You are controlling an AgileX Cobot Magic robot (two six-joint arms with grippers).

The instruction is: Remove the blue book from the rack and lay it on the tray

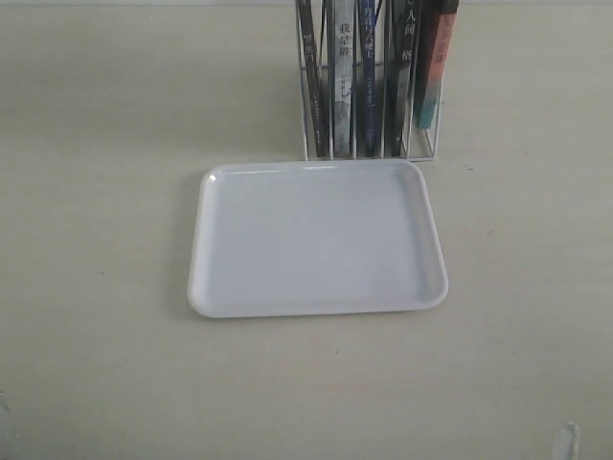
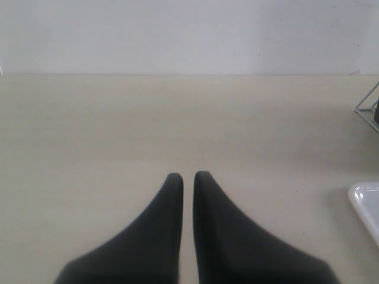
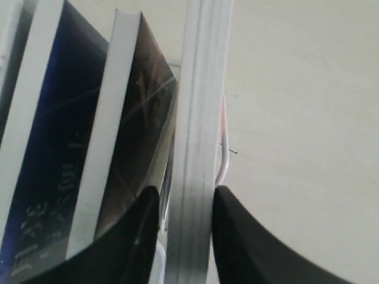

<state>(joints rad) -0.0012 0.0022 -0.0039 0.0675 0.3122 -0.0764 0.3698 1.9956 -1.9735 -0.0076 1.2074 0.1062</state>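
The white tray (image 1: pixel 206 287) lies flat in front of the silver-white wire rack (image 1: pixel 421 144), which holds several upright books. The blue book (image 1: pixel 368 86) stands in a middle slot, and its deep blue cover (image 3: pixel 41 177) shows in the right wrist view. My right gripper (image 3: pixel 186 192) is above the rack and almost out of the exterior view. Its jaws straddle the page edge of the outermost, red-spined book (image 1: pixel 436 57), which sits tilted and higher than the others. My left gripper (image 2: pixel 188 176) hovers over bare table, fingers nearly touching and holding nothing.
A black-covered book (image 3: pixel 148 130) stands between the blue book and the red-spined one. A corner of the tray (image 2: pixel 364 204) and a rack foot (image 2: pixel 370 106) show in the left wrist view. Pale table surrounds the tray.
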